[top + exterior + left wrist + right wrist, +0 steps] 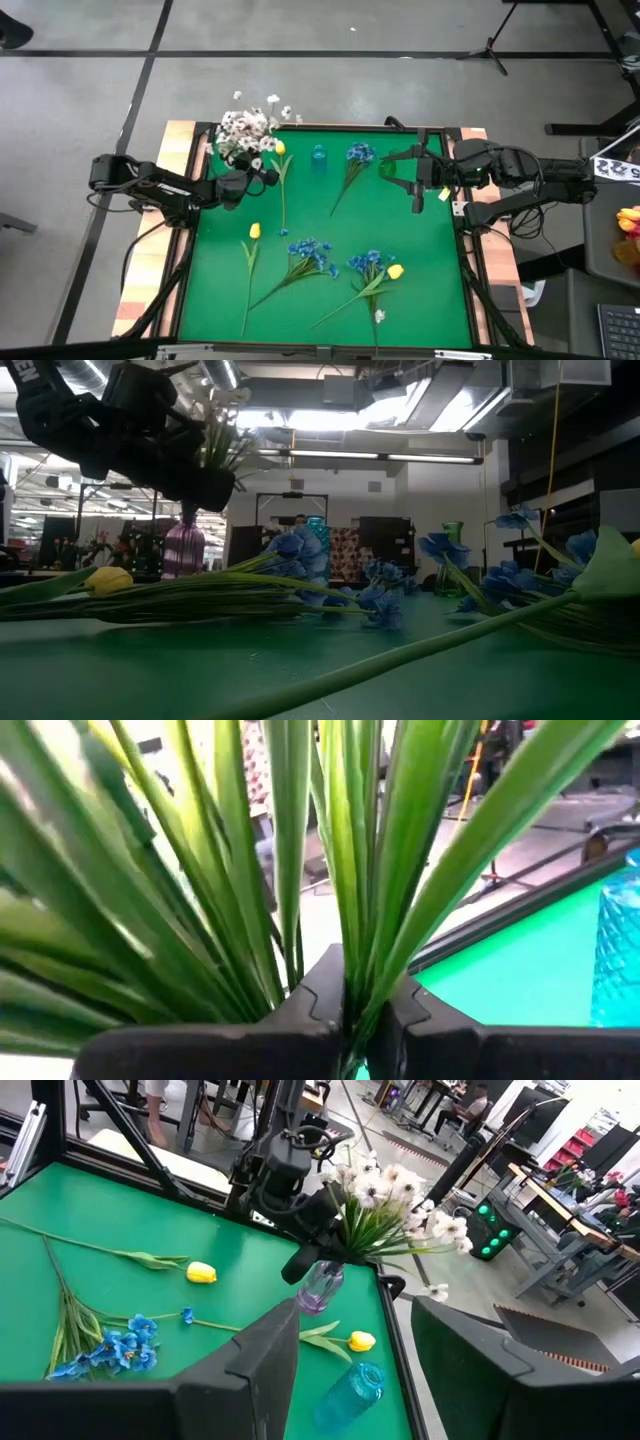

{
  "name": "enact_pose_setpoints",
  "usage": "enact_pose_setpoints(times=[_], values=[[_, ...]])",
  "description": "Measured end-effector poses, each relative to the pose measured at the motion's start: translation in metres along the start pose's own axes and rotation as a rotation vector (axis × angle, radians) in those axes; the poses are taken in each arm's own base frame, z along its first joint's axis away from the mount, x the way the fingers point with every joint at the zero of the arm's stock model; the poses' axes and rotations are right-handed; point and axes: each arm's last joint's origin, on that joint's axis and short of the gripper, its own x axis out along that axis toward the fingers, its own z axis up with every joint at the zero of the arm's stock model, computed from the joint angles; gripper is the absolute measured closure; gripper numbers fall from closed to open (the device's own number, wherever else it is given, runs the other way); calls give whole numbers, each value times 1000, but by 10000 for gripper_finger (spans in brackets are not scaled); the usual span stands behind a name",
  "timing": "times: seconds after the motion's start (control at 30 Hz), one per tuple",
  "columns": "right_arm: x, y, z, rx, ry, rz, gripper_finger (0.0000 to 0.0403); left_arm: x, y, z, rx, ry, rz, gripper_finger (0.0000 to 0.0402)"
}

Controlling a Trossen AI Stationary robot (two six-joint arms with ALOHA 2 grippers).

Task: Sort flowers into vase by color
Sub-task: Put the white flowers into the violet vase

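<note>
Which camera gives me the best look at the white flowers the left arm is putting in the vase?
The right wrist view: it shows the white flowers whole, their stems in the purple vase, with the left gripper shut on them. The high view shows only the blossoms from above, the left wrist view only green stems between its fingers, and the low view mostly backlit stalks.
</note>
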Motion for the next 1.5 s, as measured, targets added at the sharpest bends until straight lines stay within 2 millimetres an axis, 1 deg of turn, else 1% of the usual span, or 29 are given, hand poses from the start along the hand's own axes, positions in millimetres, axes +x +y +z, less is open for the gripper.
enact_pose_setpoints(times=[0.1, 0.17, 0.27, 0.4, 0.67, 0.93, 1.03, 1.1, 1.2, 1.5], values=[[0, 0, 0, -1, 4, 1, 210, 2, 1, 3, 4, -18, -6, 380], [0, 0, -1, 0, 7, 3, 210, 3, 1, 0, -10, 4, 0, 379], [0, 1, -1, 0, 14, 6, 210, 3, 1, -6, -54, 48, 24, 386], [0, 1, -1, 0, 13, 5, 210, 5, 3, -6, -72, 50, 35, 395], [0, 0, -1, 12, 14, 1, 210, 16, 8, -3, -134, 40, -33, 394], [0, 1, -1, 14, 14, 2, 210, 5, 9, -8, -208, -14, -88, 389], [0, 1, -1, 14, 15, 2, 210, 2, 8, -7, -186, -34, -106, 387], [0, 1, -2, 14, 18, 3, 210, 0, 7, -5, -167, -50, -118, 379], [0, 1, -3, 10, 33, 9, 210, -2, 7, -3, -136, -63, -128, 357], [0, 2, -4, 7, 42, 13, 210, -2, 7, -3, -37, -65, -121, 255]])
